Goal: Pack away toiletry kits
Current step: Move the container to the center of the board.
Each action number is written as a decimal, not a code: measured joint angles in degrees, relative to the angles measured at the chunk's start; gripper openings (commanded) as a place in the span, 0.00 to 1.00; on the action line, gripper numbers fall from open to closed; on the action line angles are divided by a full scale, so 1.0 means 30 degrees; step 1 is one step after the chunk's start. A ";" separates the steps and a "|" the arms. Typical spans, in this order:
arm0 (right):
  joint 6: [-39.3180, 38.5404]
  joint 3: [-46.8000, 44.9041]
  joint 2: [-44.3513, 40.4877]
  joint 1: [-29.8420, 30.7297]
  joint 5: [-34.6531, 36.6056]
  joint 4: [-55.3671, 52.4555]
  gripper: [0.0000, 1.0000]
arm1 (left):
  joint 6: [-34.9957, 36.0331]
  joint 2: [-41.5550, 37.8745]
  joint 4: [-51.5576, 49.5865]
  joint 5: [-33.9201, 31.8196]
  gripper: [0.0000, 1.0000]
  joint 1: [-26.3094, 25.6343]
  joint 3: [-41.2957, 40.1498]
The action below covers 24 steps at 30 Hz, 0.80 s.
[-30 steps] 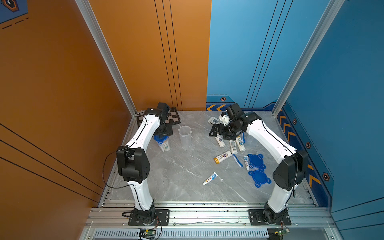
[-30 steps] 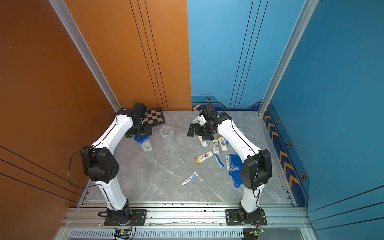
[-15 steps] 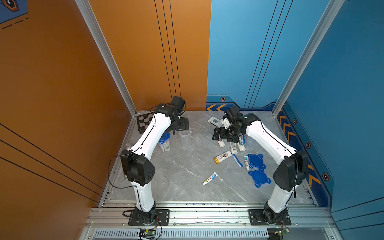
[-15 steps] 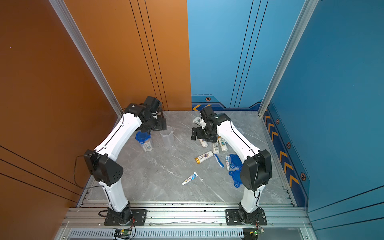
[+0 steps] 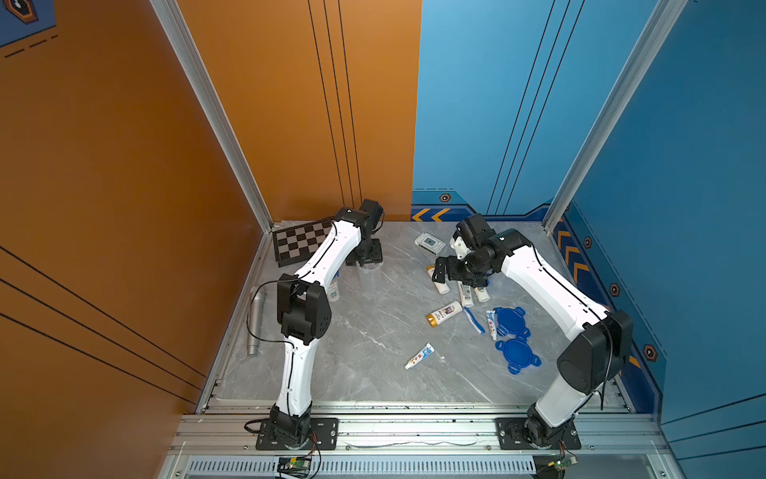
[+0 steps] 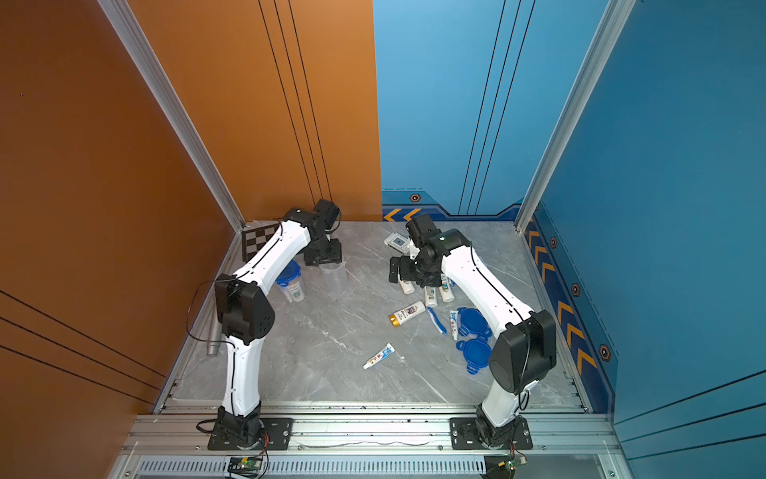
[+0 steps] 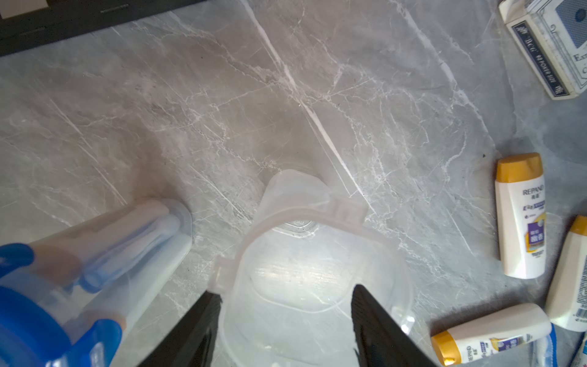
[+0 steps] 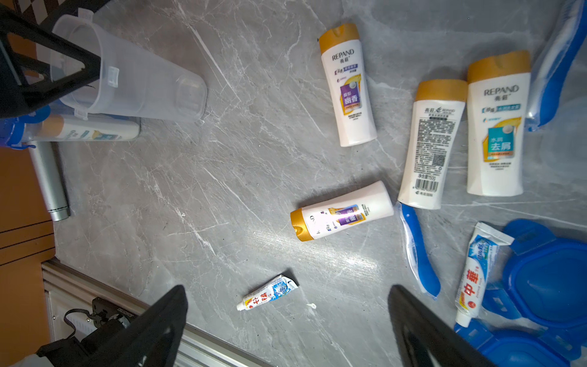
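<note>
Two pincers over table. Left pincer: jaws part-spread at rim of upright empty cup, likely to steady it for loading; clamped or not, cannot tell. Right pincer: released, empty, hovering above loose bottles, toothpaste tube beneath gap.

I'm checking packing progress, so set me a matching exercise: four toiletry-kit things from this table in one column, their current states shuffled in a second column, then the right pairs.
Things:
1. open clear cup
2. lidded cup
3. loose blue lids
4. lone toothpaste tube

States:
A. lying by itself, apart from the other items
B. closed, toiletries inside
C. two side by side, capping nothing
D. upright, empty

Pairs: 1-D, 2-B, 3-C, 4-A.
</note>
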 measured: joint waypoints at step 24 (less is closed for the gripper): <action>-0.0954 -0.1632 0.0947 0.0087 0.1537 0.0007 0.97 | 0.0721 -0.0182 -0.0503 -0.0554 0.00 -0.1435 -0.1217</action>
